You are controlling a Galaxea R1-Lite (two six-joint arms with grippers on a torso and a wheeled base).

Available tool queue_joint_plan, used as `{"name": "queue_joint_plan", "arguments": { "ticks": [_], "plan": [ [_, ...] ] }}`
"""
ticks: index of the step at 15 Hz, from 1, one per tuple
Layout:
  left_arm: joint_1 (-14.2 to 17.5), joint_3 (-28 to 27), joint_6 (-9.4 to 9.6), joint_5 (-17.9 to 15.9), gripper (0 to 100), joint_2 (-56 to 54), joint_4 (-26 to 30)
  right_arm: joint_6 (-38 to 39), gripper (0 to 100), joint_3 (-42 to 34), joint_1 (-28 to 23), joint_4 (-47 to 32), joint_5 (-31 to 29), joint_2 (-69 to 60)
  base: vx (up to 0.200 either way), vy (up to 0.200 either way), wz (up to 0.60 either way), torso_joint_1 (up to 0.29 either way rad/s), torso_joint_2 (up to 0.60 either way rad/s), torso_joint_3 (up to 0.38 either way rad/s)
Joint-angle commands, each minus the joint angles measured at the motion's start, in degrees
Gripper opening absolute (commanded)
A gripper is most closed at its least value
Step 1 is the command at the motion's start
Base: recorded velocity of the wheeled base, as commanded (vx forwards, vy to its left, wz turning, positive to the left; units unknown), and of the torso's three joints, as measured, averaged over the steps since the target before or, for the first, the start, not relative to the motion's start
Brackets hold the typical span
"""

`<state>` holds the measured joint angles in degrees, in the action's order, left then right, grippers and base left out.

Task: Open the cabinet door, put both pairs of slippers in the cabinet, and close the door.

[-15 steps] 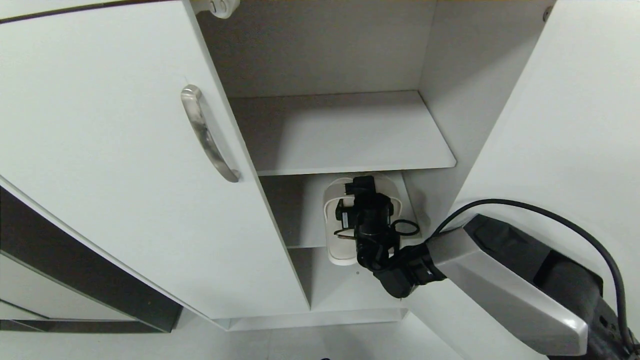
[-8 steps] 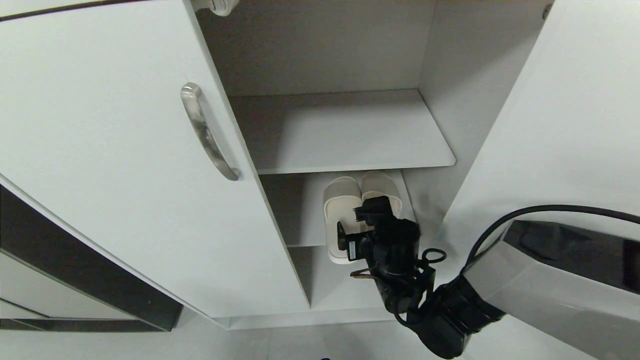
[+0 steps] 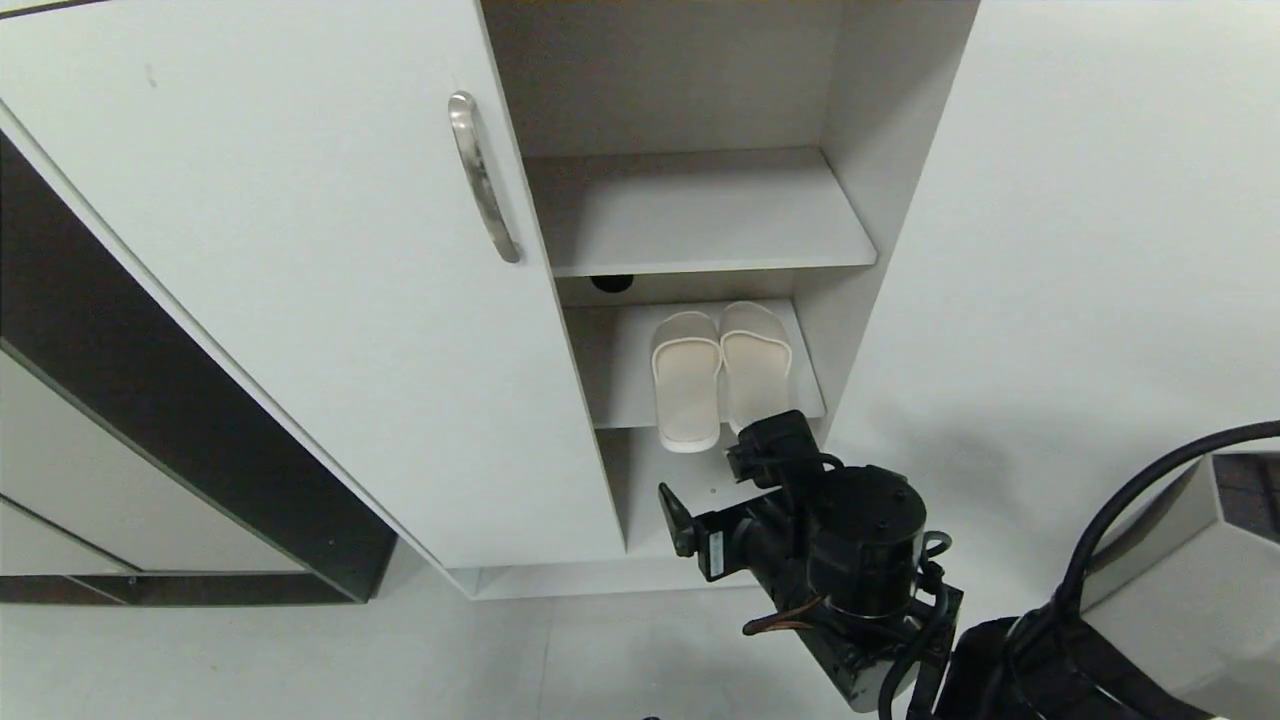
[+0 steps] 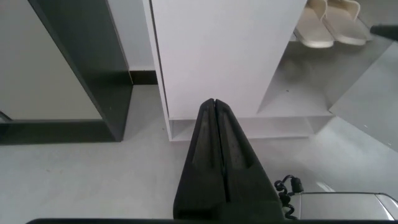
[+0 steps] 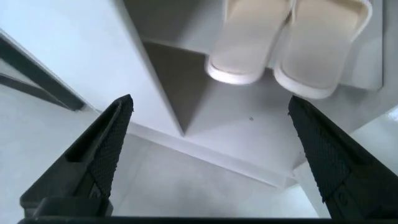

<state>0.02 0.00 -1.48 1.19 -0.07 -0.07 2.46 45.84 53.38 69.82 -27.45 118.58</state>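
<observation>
One pair of cream slippers (image 3: 720, 370) lies side by side on the middle shelf of the white cabinet (image 3: 850, 250), heels at the shelf's front edge. My right gripper (image 3: 725, 482) hangs open and empty just outside the cabinet, below and in front of the slippers. In the right wrist view the slippers (image 5: 280, 37) lie beyond the right gripper (image 5: 210, 106), apart from its spread fingers (image 5: 115, 137). My left gripper (image 4: 214, 106) is shut on nothing, low over the floor before the closed left door (image 4: 217, 56). The left wrist view also catches the slippers (image 4: 329, 22).
The cabinet's right door (image 3: 1080, 250) stands wide open at the right. The left door (image 3: 300, 250) with its metal handle (image 3: 483, 178) is closed. An upper shelf (image 3: 700, 215) and the bottom compartment (image 3: 690, 500) hold nothing. A dark panel (image 3: 120, 350) runs along the left.
My right gripper has drawn back out of the cabinet, away from the slippers, which stay on the shelf. The head view has pulled back, so the cabinet looks smaller and shifted.
</observation>
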Motion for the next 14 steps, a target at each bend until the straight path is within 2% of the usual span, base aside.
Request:
{"name": "queue_joint_plan", "arguments": {
  "ticks": [1,7,14],
  "plan": [
    [0.1,0.0,-0.11,-0.1,0,0.1,0.0,0.0,100,-0.2,0.2,0.1,-0.1,-0.9,0.000,0.000,0.00,0.000,0.00,0.000],
    [0.1,0.0,-0.11,-0.1,0,0.1,0.0,0.0,100,-0.7,0.4,0.1,-0.1,-1.3,0.000,0.000,0.00,0.002,0.00,0.038],
    [0.1,0.0,-0.11,-0.1,0,0.1,0.0,0.0,100,-1.3,0.9,0.1,0.6,-1.5,0.000,0.000,0.00,-0.002,0.00,0.196]
  ]
}}
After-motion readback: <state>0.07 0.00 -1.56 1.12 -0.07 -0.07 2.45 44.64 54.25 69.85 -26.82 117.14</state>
